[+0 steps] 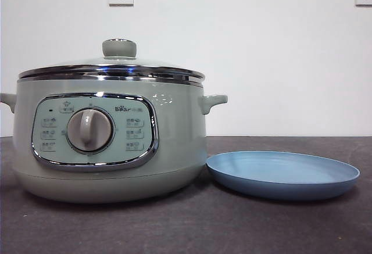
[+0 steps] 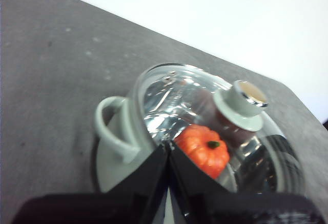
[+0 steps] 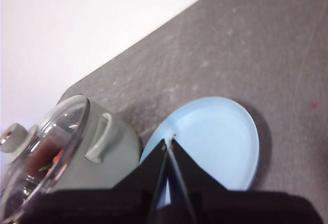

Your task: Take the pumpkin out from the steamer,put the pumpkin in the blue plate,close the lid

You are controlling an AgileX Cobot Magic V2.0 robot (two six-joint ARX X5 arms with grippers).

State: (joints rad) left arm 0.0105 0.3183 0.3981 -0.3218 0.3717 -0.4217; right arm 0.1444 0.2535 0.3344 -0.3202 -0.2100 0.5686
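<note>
We see the lid (image 1: 110,68) on the steamer (image 1: 110,143), the pumpkin (image 2: 204,149) inside, the blue plate (image 1: 283,174) beside it; both grippers (image 2: 168,144) (image 3: 169,142) have jaws together.

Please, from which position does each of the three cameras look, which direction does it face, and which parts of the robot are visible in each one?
Front view: low, at table height, looking level at the pale green steamer, closed glass lid and light-blue plate; no robot part shows.
Left wrist view: above the steamer, looking down through the lid at the orange pumpkin; left gripper shut.
Right wrist view: above the plate, looking down; right gripper shut.
All three share the steamer and lid.
</note>
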